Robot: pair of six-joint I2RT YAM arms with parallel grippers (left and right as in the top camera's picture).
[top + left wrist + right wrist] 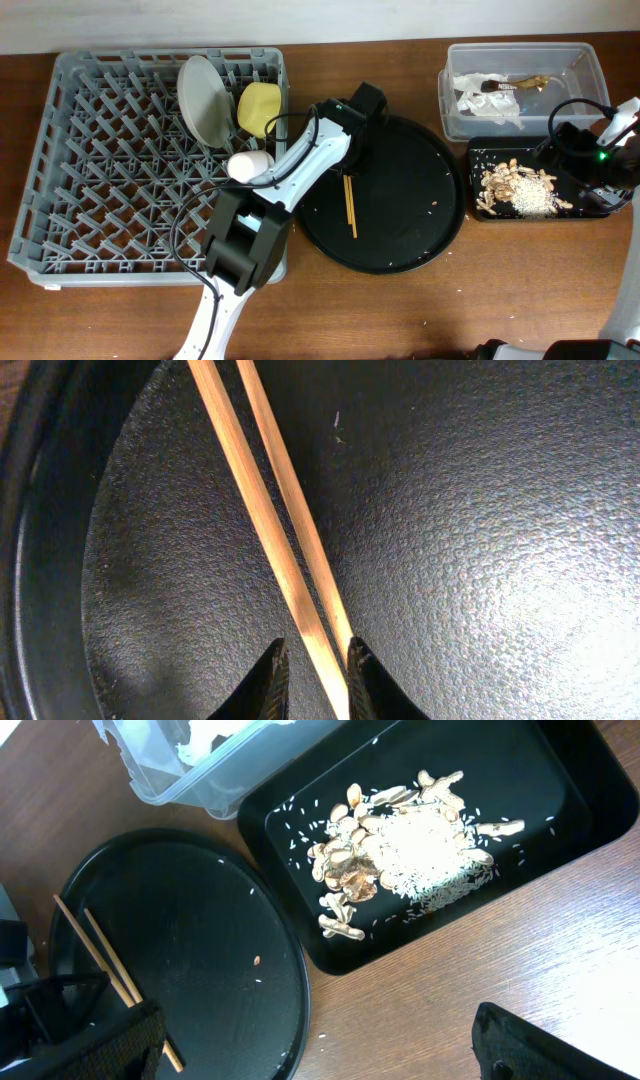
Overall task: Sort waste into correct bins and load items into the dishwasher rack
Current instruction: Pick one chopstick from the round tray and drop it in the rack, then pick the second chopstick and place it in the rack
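From above, the left gripper (348,172) is down on the large round black tray (420,230), around the middle of the pair of thin wooden chopsticks (350,205). The big grey pegged dishwasher rack (70,200) alongside already holds the white round plate (200,98) and the yellow bowl (258,108).

The left wrist camera shows both sticks running between the narrowed jaws. One finger (362,678) seems to touch a stick, but there is a dark sliver at the other, so I cannot tell if the grip has bitten. It looks best to catch both sticks together, squeeze firmly and lift straight so neither slips.

The right wrist camera shows the right gripper (315,1020) spread wide and empty. It hangs near the shallow black rectangular tray (560,780) of beige-brown food scraps (400,850), with the clear plastic tub (200,770) beyond.
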